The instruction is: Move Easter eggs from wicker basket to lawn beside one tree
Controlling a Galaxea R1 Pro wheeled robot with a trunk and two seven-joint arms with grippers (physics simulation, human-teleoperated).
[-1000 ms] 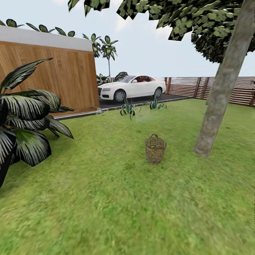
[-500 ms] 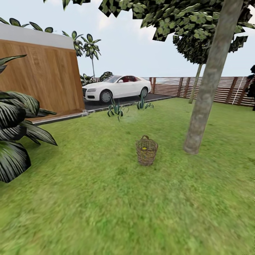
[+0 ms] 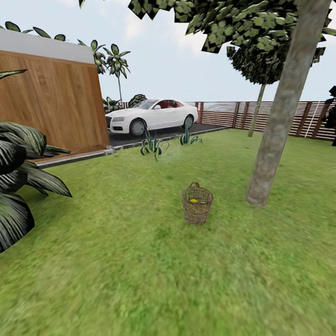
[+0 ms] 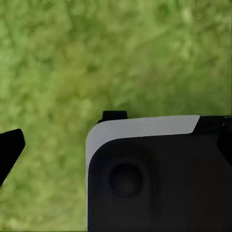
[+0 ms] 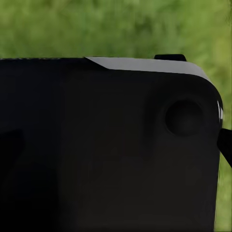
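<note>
Wicker, round and brown, the open-weave basket (image 3: 197,204) stands upright on the mottled green lawn (image 3: 140,270) with something yellow showing inside, near the thick grey-brown tree trunk (image 3: 275,140). Beyond it a white car (image 3: 151,115) sits by the brown slatted fence (image 3: 280,119). Whether either arm's tool is released or clenched I cannot tell.

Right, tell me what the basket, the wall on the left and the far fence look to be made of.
The wicker basket: brown woven cane, open weave with gaps, matt. The wall: smooth orange-brown wood panelling, judging by its vertical grain, under a pale band that could be plaster or concrete. The fence: reddish-brown horizontal slats, probably wood, with darker posts.
</note>
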